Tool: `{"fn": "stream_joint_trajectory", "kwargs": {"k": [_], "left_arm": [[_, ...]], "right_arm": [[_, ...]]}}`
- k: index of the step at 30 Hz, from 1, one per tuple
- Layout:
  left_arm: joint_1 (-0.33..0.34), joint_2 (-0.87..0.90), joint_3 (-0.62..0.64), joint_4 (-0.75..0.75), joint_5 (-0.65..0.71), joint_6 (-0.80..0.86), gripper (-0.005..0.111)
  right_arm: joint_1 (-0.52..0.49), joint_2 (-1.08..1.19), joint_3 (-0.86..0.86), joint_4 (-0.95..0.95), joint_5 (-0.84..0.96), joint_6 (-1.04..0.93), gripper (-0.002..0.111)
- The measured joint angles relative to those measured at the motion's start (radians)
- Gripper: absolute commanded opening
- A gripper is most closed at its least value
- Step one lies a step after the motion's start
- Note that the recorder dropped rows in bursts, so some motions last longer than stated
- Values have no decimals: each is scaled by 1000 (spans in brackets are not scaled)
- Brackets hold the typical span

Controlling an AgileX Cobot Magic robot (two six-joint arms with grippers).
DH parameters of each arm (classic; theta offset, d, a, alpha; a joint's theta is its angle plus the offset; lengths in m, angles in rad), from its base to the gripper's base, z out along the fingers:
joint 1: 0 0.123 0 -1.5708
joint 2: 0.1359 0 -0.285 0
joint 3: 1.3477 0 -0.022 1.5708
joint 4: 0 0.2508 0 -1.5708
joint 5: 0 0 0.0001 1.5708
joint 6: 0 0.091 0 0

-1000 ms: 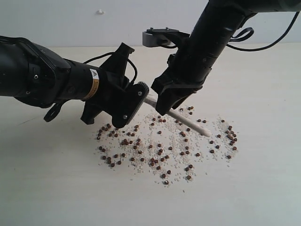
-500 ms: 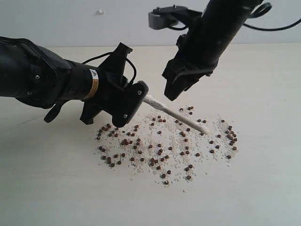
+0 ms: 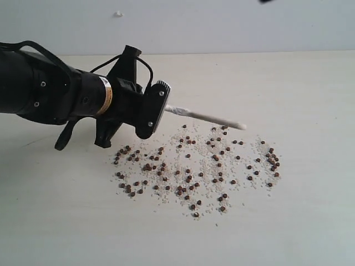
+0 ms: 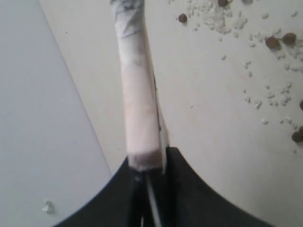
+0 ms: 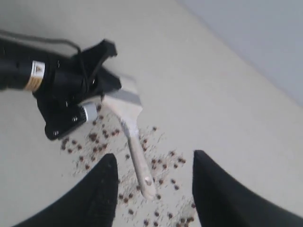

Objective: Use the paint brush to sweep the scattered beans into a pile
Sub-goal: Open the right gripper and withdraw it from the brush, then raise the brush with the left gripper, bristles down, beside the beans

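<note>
My left gripper (image 3: pixel 151 110) is shut on the bristle end of the paint brush (image 3: pixel 206 117). The pale wooden handle sticks out to the right, held above the table. In the left wrist view the paint brush (image 4: pixel 138 94) runs straight out from the closed jaws of the left gripper (image 4: pixel 150 172). The beans (image 3: pixel 194 172) lie scattered with whitish grains below and in front of the handle. My right gripper (image 5: pixel 155 157) is open, high above the brush handle (image 5: pixel 138 161) and the beans (image 5: pixel 94 137), holding nothing. In the exterior view the right gripper is out of frame.
The pale table (image 3: pixel 305 83) stretches wide around the bean patch. A light wall (image 3: pixel 222 22) stands behind it with a small white mark (image 3: pixel 117 13). The left arm (image 3: pixel 39 94) lies low over the table's left side.
The right gripper has let go of the handle and risen up out of the exterior view. The left gripper has turned the brush, so the handle now hangs level above the beans.
</note>
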Motion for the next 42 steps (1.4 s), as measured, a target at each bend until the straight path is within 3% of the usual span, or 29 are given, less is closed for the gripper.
{"fn": "stream_joint_trajectory", "kwargs": {"k": [5, 11, 20, 29, 42], "left_arm": [[0, -49, -12, -186, -2, 0, 0], [0, -117, -20, -447, -19, 0, 0], [22, -163, -20, -757, -27, 0, 0], [22, -182, -20, -935, -108, -33, 0], [66, -271, 120, -994, -319, -249, 0]], "right_arm": [[0, -203, 44, -20, -86, 70, 41], [0, -380, 246, -72, -181, 123, 41], [0, -567, 657, -265, -648, 431, 37], [0, -579, 822, -450, -822, 680, 37], [0, -557, 822, -464, -851, 710, 37]]}}
